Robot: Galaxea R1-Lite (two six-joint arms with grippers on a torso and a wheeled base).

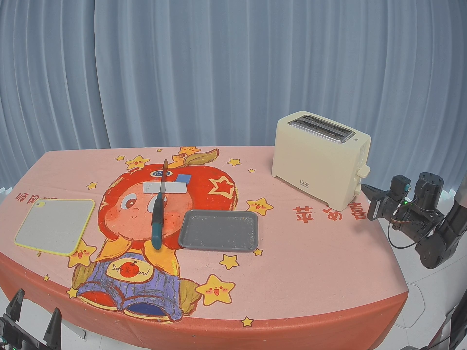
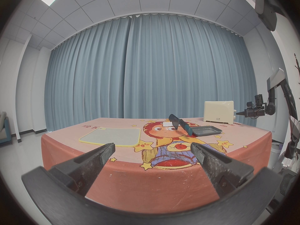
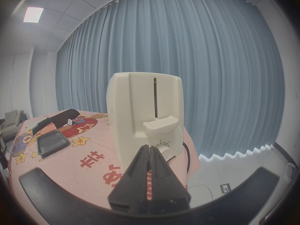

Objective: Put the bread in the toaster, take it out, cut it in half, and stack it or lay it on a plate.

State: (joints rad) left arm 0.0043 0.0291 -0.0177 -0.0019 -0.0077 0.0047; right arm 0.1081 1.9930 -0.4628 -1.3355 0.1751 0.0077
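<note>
A cream two-slot toaster stands at the table's back right. Its side lever sits low in its track, and the slots look dark, so I cannot tell what they hold. My right gripper is shut and empty, its tips just short of the toaster's dial, below the lever. A grey tray-like plate lies mid-table. A teal-handled knife leans on a small white rest beside it. My left gripper is open just off the table's front left corner.
A white cutting board with a yellow rim lies at the table's left. The toaster's cord runs off the table's right edge. Bare tablecloth spreads between the plate and the toaster. A blue curtain hangs behind.
</note>
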